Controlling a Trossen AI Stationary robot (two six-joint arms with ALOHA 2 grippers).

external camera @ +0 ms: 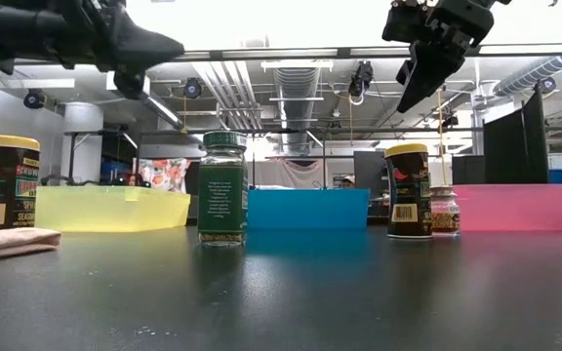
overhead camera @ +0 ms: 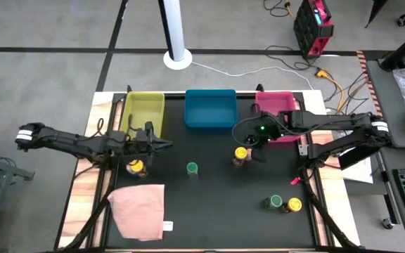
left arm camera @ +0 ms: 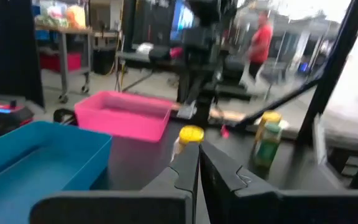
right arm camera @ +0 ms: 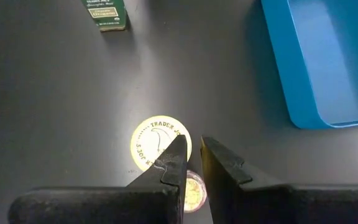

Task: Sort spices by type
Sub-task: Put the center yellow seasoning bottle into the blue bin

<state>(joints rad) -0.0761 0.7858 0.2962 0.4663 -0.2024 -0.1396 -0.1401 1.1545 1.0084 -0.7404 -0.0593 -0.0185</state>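
Several spice jars stand upright on the black mat. A yellow-lidded jar (overhead camera: 137, 166) stands near the yellow bin (overhead camera: 145, 112). A green-lidded jar (overhead camera: 192, 169) is mid-table. Another yellow-lidded jar (overhead camera: 240, 153) has a small jar (right arm camera: 194, 190) close beside it. A green-lidded jar (overhead camera: 274, 202) and a yellow-lidded jar (overhead camera: 294, 204) stand together at the near right. My left gripper (overhead camera: 167, 144) is shut and level, above the mat in front of the yellow bin. My right gripper (right arm camera: 192, 144) is slightly open, slants down and hangs well above the middle yellow lid (right arm camera: 160, 144). Neither holds anything.
A blue bin (overhead camera: 210, 109) and a pink bin (overhead camera: 276, 105) line the far edge beside the yellow one. A pink cloth (overhead camera: 139, 209) lies at the near left. Bare mat lies open at the near middle. A person stands in the room beyond.
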